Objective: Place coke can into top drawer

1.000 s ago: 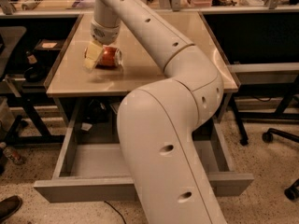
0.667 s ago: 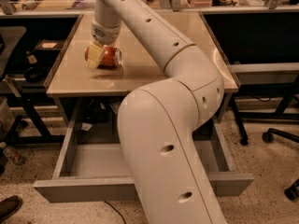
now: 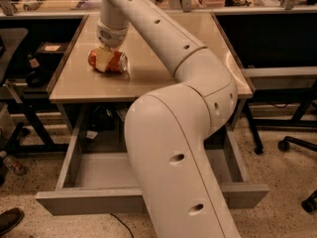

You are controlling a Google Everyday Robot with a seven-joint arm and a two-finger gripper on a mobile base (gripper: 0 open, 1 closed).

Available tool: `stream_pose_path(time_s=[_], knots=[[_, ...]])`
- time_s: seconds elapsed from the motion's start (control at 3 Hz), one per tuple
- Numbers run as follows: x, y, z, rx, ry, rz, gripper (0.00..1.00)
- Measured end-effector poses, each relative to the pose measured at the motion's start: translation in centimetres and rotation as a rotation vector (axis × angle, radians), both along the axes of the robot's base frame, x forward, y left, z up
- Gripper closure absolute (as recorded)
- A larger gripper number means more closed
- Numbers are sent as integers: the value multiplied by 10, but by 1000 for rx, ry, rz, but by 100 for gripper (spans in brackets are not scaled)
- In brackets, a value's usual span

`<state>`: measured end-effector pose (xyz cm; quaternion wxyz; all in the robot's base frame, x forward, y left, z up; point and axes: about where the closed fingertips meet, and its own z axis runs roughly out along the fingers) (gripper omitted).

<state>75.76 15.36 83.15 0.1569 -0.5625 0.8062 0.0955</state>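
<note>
Gripper (image 3: pixel 105 58) closing around coke can (image 3: pixel 117 62) | can lying sideways on tabletop (image 3: pixel 163 81), axis left-right | your top drawer (image 3: pixel 89 202) stands open, below and nearer camera.

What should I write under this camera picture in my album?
Robot gripper at the coke can on the table, above the open top drawer.

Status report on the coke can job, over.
Gripper at coke can on beige tabletop. Can on its side, not in drawer. Top drawer open below. Robot arm crosses over drawer's middle.
</note>
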Motion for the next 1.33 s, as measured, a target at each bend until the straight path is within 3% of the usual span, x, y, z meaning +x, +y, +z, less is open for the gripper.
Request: stream_pose_path(time_s=[0.33, 0.67, 1.33], knots=[[0, 0, 0, 0, 0, 0, 92], [-4, -2, 2, -2, -3, 1, 100], [-49, -44, 14, -18, 26, -101, 100]])
